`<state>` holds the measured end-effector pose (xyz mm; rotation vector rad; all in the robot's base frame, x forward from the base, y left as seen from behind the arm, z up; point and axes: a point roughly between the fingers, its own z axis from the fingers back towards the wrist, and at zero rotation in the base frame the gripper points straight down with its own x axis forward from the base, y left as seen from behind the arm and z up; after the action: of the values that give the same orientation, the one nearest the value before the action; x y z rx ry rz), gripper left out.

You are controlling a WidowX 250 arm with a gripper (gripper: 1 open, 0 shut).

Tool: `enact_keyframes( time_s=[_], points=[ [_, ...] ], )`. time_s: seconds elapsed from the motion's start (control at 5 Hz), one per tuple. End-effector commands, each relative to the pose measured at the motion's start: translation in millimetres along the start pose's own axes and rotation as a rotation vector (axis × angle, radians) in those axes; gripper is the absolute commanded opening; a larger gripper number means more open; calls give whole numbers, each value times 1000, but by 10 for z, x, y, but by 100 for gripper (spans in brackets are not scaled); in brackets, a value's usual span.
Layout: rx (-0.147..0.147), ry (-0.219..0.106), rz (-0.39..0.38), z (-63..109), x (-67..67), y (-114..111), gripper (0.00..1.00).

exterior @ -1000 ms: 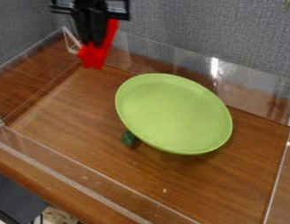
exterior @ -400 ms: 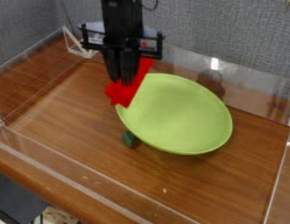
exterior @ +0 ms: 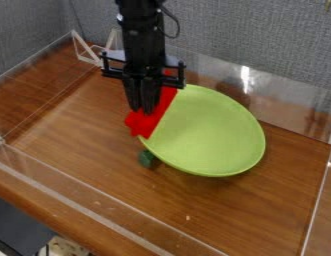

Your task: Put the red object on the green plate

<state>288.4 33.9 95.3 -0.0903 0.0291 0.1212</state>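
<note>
1. your hand [exterior: 144, 102] grips the red block [exterior: 148, 118] at the plate's left edge, upper middle of the frame.
2. you look to be at the placing step; next, ease right over the green plate [exterior: 201, 132], then lower.
3. mind the small dark green piece [exterior: 148, 159] by its lower-left rim.
</note>
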Motion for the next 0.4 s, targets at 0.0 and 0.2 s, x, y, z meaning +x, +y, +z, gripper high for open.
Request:
enact_keyframes(
  time_s=[0.0,0.2],
  points=[
    [-5,-66,67,169,327,126,0],
    [-6,-69,119,198,499,188,0]
  ],
)
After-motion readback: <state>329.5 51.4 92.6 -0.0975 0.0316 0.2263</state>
